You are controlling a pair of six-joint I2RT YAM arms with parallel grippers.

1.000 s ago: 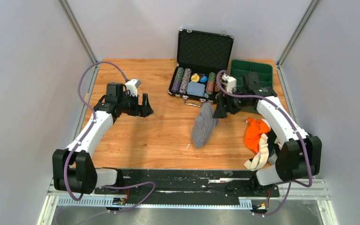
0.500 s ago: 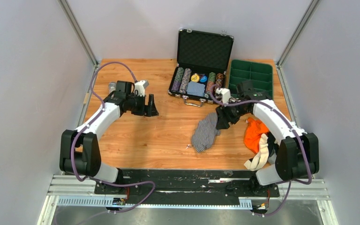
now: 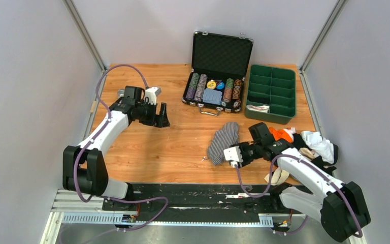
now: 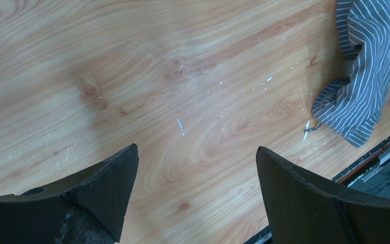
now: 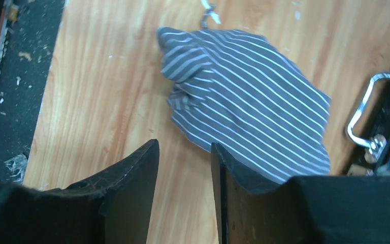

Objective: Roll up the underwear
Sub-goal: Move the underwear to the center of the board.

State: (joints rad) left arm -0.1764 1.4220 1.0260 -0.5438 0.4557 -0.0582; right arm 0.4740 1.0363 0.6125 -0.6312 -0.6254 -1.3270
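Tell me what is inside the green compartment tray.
A small white cloth bundle lies in the green tray's near-left compartment. A black one lies in the compartment just behind it. Nothing else shows in the others, though the near wall hides part of the front row's floor.

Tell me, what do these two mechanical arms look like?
The left arm and right arm have white tube-like shells with chunky black joints. A purple cable loops alongside each. The left tool and right tool are black, each with two wedge-shaped fingers.

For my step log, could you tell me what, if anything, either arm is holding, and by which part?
Nothing is held. The left fingers and right fingers are empty; the striped underwear lies on the table.
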